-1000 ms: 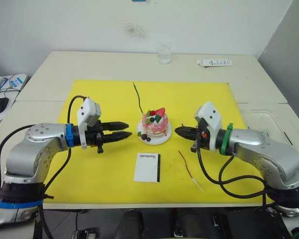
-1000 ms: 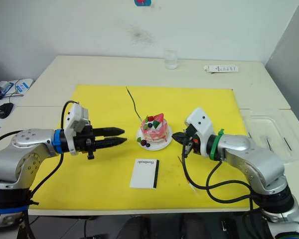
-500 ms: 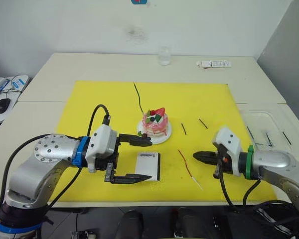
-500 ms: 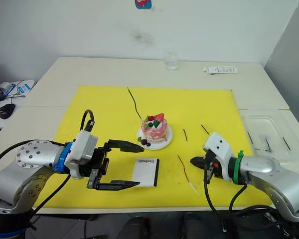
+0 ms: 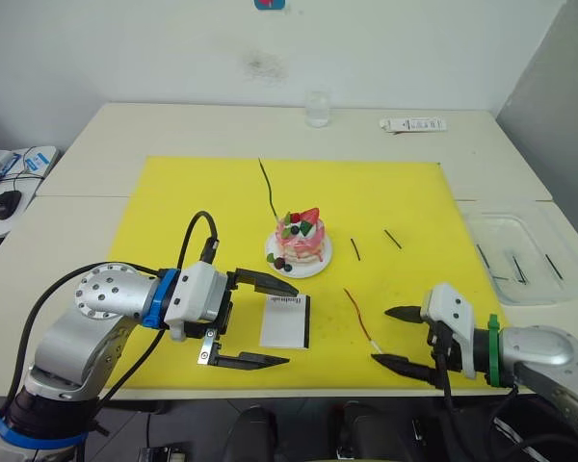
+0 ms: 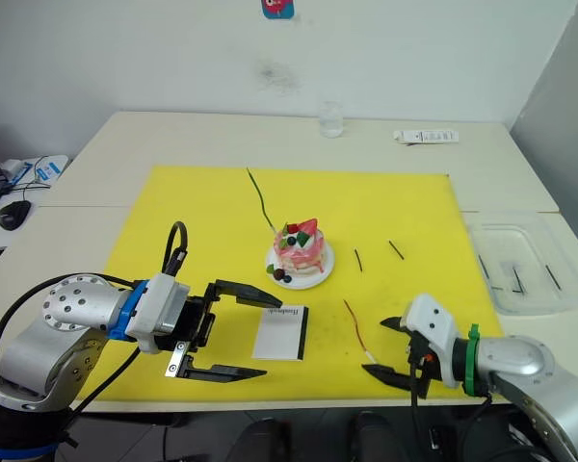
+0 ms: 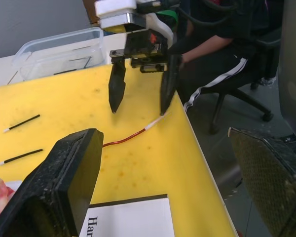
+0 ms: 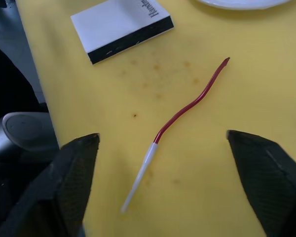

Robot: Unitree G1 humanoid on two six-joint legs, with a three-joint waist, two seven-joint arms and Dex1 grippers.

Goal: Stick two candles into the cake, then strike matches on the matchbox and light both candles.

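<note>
The pink-and-white cake [image 5: 300, 236] stands on its white plate [image 5: 317, 264] in the middle of the yellow mat [image 5: 173, 212]. In it stands the green candle [image 5: 268, 188]. The red candle [image 5: 359, 316] lies flat near the front, and its white end sits between the fingers of my open right gripper [image 5: 380, 335]. The white matchbox [image 5: 285, 321] lies flat; my left gripper [image 5: 289, 325] is wide open with one finger on each side of it. Two dark matches [image 5: 354, 249] [image 5: 392, 239] lie right of the cake. The left wrist view shows the right gripper [image 7: 140, 98] over the red candle [image 7: 128, 137].
A clear plastic tray [image 5: 520, 255] holding more dark sticks sits off the mat at the right. A glass [image 5: 316, 107] and a white tube [image 5: 414, 123] stand at the table's far edge. A mouse [image 5: 2, 202] lies far left. A seated person [image 7: 222, 44] is beyond the table's front.
Both arms have pulled back from the cake to the front of the mat. The left gripper opened first, around the matchbox; the right gripper has just opened at the red candle's white end.
</note>
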